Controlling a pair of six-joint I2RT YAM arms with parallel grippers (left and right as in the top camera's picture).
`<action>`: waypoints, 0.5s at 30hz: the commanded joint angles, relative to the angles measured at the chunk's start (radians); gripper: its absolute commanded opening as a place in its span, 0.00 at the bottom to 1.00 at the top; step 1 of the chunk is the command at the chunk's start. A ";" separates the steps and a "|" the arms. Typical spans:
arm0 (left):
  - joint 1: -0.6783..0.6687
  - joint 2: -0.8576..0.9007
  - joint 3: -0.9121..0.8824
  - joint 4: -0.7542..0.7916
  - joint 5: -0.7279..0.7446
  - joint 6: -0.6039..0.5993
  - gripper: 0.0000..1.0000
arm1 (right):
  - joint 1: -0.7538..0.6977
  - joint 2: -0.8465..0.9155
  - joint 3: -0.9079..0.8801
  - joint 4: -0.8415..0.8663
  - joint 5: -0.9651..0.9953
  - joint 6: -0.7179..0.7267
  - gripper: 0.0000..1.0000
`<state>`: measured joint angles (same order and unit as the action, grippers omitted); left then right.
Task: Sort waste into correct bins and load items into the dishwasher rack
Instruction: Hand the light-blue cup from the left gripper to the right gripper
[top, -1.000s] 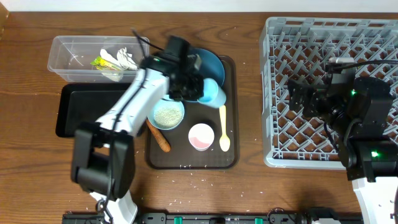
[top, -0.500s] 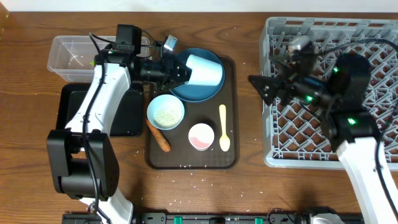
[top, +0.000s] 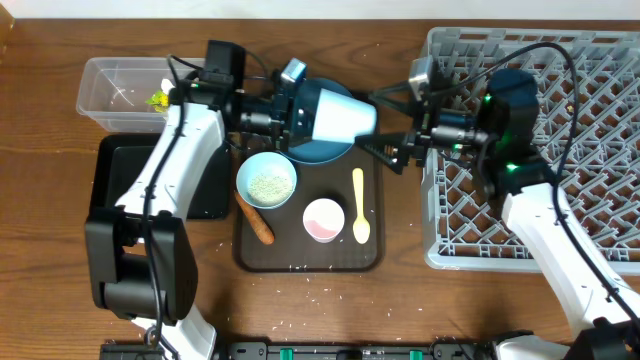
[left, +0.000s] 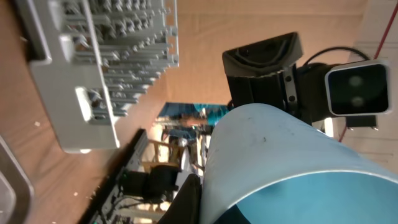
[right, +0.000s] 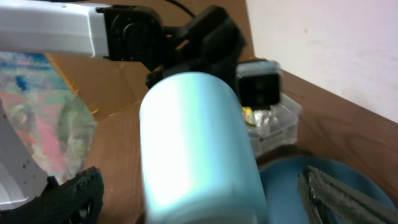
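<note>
Your left gripper (top: 300, 112) clamps the small light blue cup (top: 342, 115), its right end at your right gripper (top: 385, 128), spread wide.

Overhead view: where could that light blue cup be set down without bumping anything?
The grey rack is bare along its far and right walls; the right arm hangs over its left part. The brown tray is crowded: plate, bowl, pink cup, spoon.

Smooth matt cup (top: 340, 117), lattice plastic rack (top: 600, 45), wood-grain table (top: 450, 310).
</note>
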<state>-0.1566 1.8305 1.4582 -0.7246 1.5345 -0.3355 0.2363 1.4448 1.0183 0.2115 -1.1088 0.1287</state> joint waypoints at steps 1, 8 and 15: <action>-0.035 -0.021 0.019 0.001 0.038 -0.027 0.06 | 0.039 0.019 0.014 0.017 -0.020 0.017 0.96; -0.070 -0.021 0.019 0.002 0.038 -0.033 0.07 | 0.053 0.020 0.014 0.021 -0.013 0.025 0.80; -0.066 -0.021 0.019 0.007 0.038 -0.033 0.11 | 0.052 0.020 0.014 0.021 -0.014 0.032 0.67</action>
<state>-0.2291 1.8305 1.4582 -0.7231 1.5429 -0.3672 0.2802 1.4628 1.0183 0.2325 -1.1198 0.1535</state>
